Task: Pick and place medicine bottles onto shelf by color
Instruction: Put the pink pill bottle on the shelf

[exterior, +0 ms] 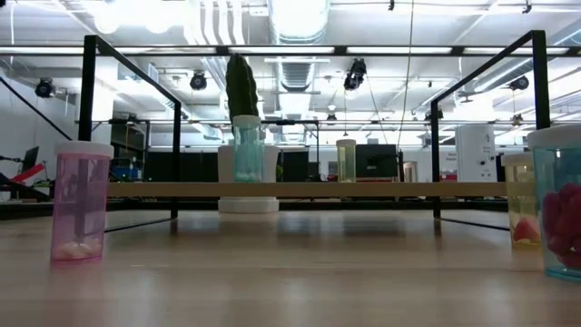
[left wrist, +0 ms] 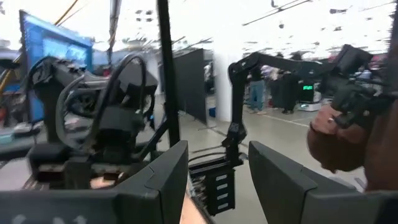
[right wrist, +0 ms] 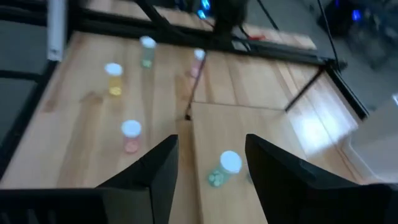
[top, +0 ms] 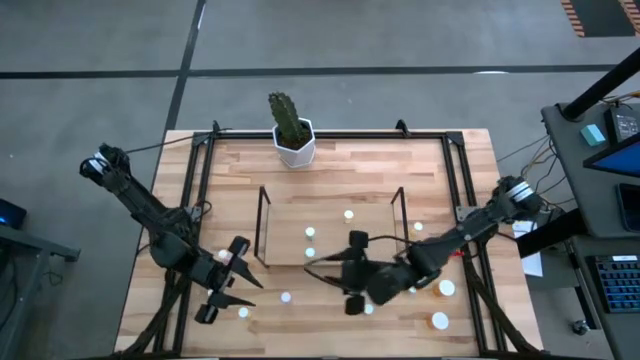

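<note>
Right claw [right wrist: 205,168]: fingers spread, grasping nothing, over the near edge of the shelf.
Left claw [top: 218,290]: fingers apart and empty, above the tabletop's [top: 370,170] near-left part.
Wire-framed shelf with light wooden base [top: 330,225]: mid-tabletop, carrying three white-capped bottles.
Green-tinted white-capped medicine bottle [right wrist: 225,167]: on the shelf base, just beyond the right claw.
Pink-tinted bottle [exterior: 80,202]: standing on the tabletop, off the shelf.
White hexagonal cactus pot [top: 295,145]: far edge.

Place: an industrial lab or robotics workshop hall.
Ceiling: exposed ducts [exterior: 300,18] and strip lights ran overhead.
Floor: bare grey concrete [top: 320,40] surrounded the table.
Right side: a workstation with a keyboard [top: 610,285] stood beside the wooden table [top: 340,175].
Far background: people stood among equipment.
</note>
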`<state>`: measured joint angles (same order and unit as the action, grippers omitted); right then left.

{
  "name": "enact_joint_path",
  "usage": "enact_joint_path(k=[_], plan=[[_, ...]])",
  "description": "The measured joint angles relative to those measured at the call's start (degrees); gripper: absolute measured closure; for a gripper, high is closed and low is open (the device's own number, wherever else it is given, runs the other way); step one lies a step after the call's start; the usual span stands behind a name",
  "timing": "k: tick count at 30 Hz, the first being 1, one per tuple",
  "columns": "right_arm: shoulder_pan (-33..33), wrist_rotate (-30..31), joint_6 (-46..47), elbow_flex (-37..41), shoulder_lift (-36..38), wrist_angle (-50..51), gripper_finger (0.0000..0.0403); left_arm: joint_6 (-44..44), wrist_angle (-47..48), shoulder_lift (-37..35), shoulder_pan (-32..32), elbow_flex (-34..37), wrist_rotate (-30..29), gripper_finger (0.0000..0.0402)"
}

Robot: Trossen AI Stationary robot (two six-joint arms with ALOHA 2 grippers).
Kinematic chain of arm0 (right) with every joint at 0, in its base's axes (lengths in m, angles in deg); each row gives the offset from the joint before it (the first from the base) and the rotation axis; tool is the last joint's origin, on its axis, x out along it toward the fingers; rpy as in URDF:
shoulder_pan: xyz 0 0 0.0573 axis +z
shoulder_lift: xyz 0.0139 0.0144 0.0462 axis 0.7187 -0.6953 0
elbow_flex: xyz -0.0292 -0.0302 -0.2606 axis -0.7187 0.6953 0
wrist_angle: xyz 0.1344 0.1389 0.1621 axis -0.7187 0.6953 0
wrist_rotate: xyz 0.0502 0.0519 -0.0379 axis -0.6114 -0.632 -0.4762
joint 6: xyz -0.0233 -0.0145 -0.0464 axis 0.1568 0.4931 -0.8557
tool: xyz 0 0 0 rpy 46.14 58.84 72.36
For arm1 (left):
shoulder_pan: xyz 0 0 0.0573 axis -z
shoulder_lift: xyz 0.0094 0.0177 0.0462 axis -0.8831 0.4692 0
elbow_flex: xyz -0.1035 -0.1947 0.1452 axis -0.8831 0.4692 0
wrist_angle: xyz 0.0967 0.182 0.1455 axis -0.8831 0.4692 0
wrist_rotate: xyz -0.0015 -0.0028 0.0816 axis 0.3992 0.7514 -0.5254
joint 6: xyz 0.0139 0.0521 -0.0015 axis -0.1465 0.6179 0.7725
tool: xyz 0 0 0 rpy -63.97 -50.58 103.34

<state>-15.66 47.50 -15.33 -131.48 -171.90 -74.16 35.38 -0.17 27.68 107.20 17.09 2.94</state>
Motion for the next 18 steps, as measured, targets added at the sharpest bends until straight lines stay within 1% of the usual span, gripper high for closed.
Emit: enact_joint_path(k=[3, 5, 7, 9, 12, 18], plan=[[0.28, -1.77, -4.68, 9.26, 4.46, -10.73, 0.0231, -0.83, 0.15, 3.62, -0.02, -2.73, -2.97, 0.0249], [0.16, -5.44, -7.93, 14.57, 7.12, -18.58, 0.0233, -2.47, 1.02, 6.04, -0.02, -5.05, -5.19, 0.0249], [0.14, -8.63, -10.82, 19.11, 9.54, -26.12, 0.0236, -5.65, 5.43, 7.49, -0.02, -7.94, -6.98, 0.0249], [0.55, -10.56, -13.05, 22.94, 12.13, -31.94, 0.0238, -10.1, 11.72, 8.96, -0.08, -11.69, -8.07, 0.0249], [0.93, -10.82, -16.59, 26.87, 15.32, -37.42, 0.0242, -17.93, 23.73, 11.74, -0.12, -17.82, -10.39, 0.0249], [2.04, -10.63, -19.52, 30.65, 21.75, -37.96, 0.0252, -34.92, 51.34, 19.24, -0.17, -32.2, -10.71, 0.0249]])
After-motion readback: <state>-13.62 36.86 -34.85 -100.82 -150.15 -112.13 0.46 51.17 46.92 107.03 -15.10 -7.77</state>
